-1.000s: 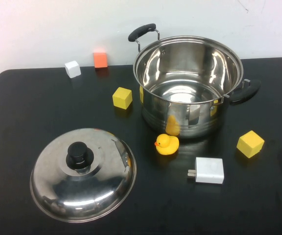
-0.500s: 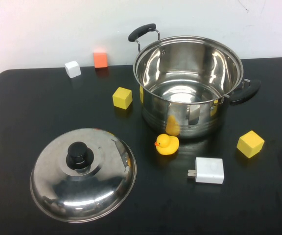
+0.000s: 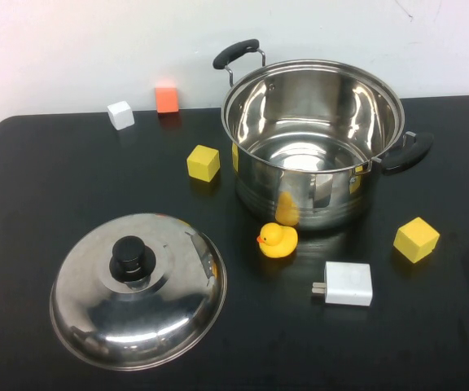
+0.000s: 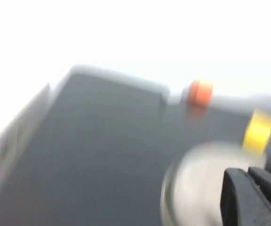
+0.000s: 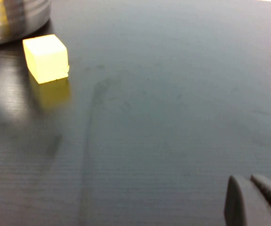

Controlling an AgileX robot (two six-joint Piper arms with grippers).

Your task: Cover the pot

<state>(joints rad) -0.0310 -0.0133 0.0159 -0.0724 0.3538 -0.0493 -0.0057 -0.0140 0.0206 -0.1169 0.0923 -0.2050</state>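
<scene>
The pot (image 3: 312, 142) is a big shiny steel stockpot with two black side handles, standing open and empty at the back right of the black table. Its domed steel lid (image 3: 139, 289) with a black knob (image 3: 133, 257) lies at the front left. Neither arm shows in the high view. In the left wrist view my left gripper (image 4: 248, 176) is shut and empty, with the lid (image 4: 192, 188) a pale blur beside it. In the right wrist view my right gripper (image 5: 250, 181) is shut and empty above bare table, far from the pot's base (image 5: 13, 19).
A yellow duck (image 3: 278, 240) and a white charger (image 3: 346, 283) lie in front of the pot. Yellow cubes sit left (image 3: 203, 163) and right (image 3: 416, 239) of it. A white cube (image 3: 120, 115) and an orange cube (image 3: 167, 98) stand at the back edge.
</scene>
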